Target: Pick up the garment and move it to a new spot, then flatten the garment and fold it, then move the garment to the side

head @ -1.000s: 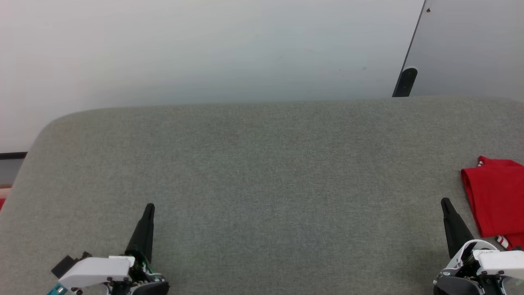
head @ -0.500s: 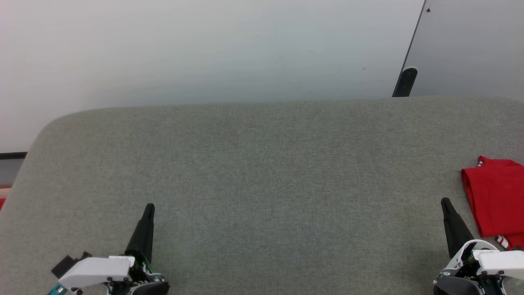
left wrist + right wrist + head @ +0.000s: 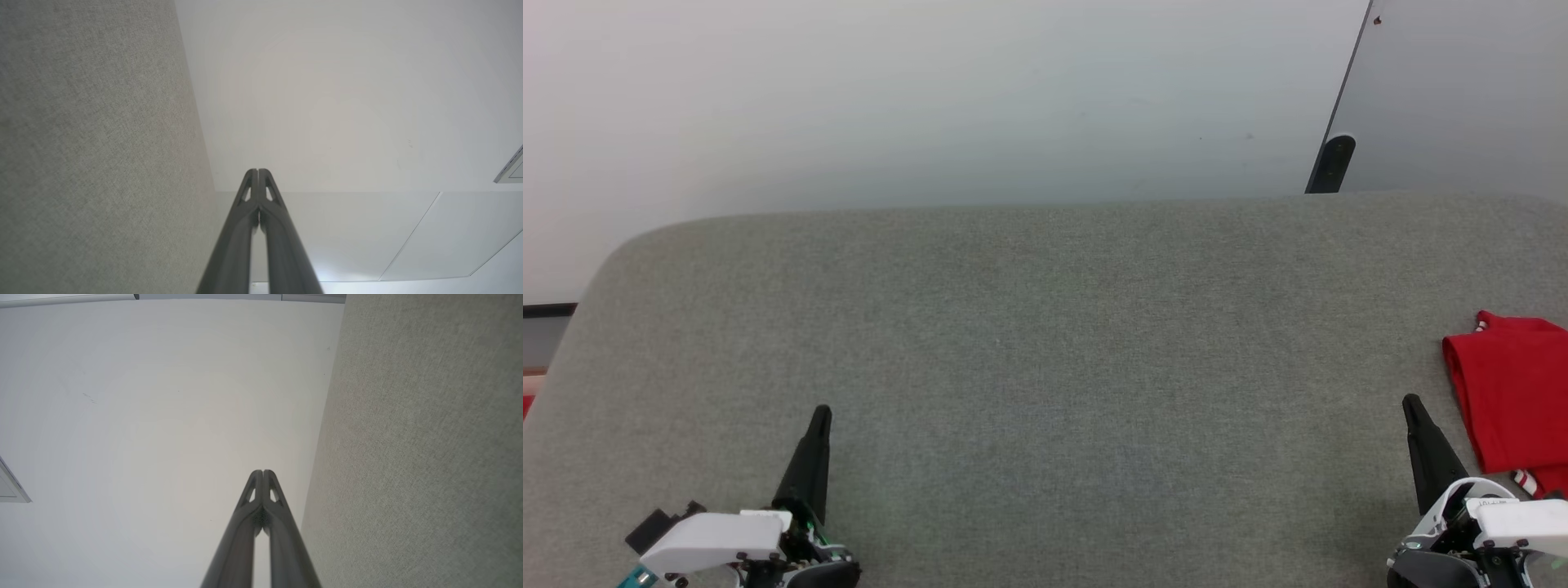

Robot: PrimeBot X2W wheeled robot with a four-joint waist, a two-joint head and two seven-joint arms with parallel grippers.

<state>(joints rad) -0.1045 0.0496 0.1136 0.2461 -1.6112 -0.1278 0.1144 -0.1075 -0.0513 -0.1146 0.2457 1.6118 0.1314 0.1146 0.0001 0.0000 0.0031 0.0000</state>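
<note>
The red garment (image 3: 1515, 392) lies folded at the right edge of the head view on the grey fabric surface (image 3: 1045, 343), with a bit of white-and-red striped trim at its near corner. My right gripper (image 3: 1410, 402) is shut and empty, its tip just left of the garment and apart from it. At the lower left my left gripper (image 3: 822, 412) is shut with nothing in it, far from the garment. The left wrist view shows its gripper (image 3: 258, 170) with tips pressed together, and the right wrist view shows its gripper (image 3: 262, 472) the same way.
A pale wall rises behind the grey surface. A dark post (image 3: 1331, 163) stands at the back right beside a grey panel (image 3: 1462, 98). The surface's rounded far-left corner (image 3: 629, 245) drops off to the floor.
</note>
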